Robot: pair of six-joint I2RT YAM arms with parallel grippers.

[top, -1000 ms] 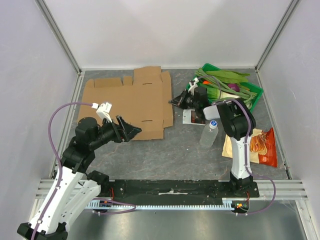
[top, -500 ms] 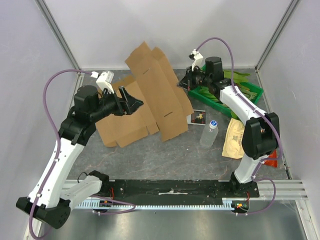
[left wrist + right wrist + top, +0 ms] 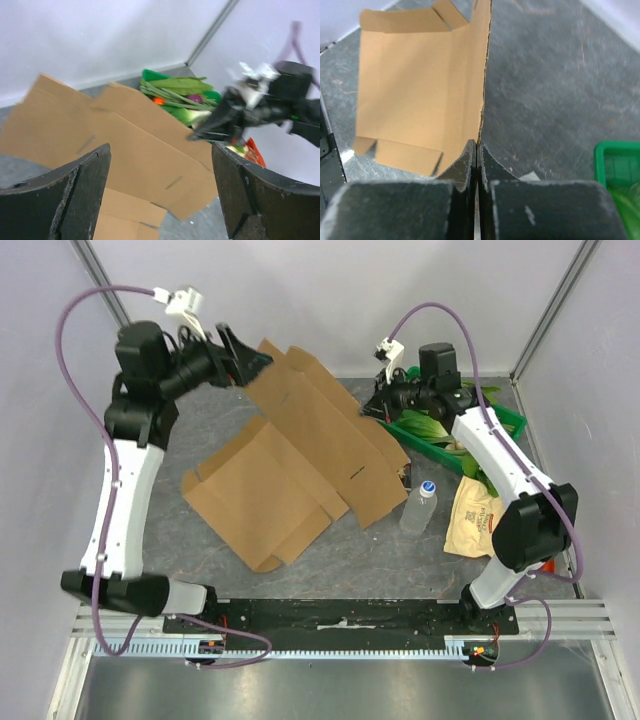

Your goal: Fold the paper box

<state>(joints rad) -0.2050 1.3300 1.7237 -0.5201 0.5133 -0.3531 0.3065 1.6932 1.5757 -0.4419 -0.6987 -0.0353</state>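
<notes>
The paper box is a flat brown cardboard blank. Its far part is tilted up off the table and its near part rests on the grey surface. My right gripper is shut on the box's right edge; the right wrist view shows the jaws pinching the thin cardboard edge. My left gripper is raised at the box's far left corner, wide open and empty. In the left wrist view the box lies beyond the open fingers, apart from them.
A green tray of vegetables stands at the back right. A clear water bottle stands by the box's right corner, with a tan snack bag beside it. White walls close in on three sides.
The box was lifted from lying flat and has swung up and toward the right. My left arm rose and moved back to the box's far corner. The right gripper kept its hold.
</notes>
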